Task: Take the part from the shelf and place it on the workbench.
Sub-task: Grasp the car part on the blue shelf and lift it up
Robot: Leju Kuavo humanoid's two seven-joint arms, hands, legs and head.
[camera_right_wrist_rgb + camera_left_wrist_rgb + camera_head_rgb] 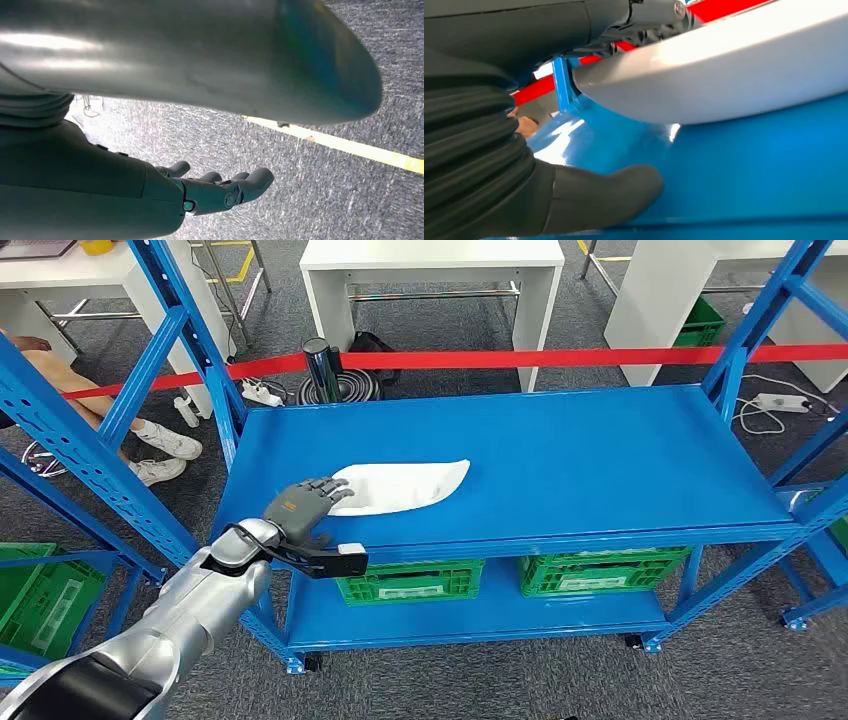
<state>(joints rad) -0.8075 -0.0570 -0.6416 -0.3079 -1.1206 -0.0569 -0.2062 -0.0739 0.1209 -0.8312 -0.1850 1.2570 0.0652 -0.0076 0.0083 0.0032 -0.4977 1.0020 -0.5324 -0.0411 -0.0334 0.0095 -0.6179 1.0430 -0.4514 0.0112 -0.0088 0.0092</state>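
The white part [405,486] lay flat on the blue shelf [600,460], near its front-left corner. The left hand [300,510] had its fingers [325,487] resting over the part's end, thumb apart on its near side, not clamped tight yet. The right hand [220,192] hung over the floor, fingers loose and holding nothing.

The left arm reaches forward over the shelf's front-left corner, its left hand [303,508] with fingers over one end of the part [405,485], thumb [614,192] apart on its near side. The right hand [220,189] hangs, fingers loosely apart, holding nothing.
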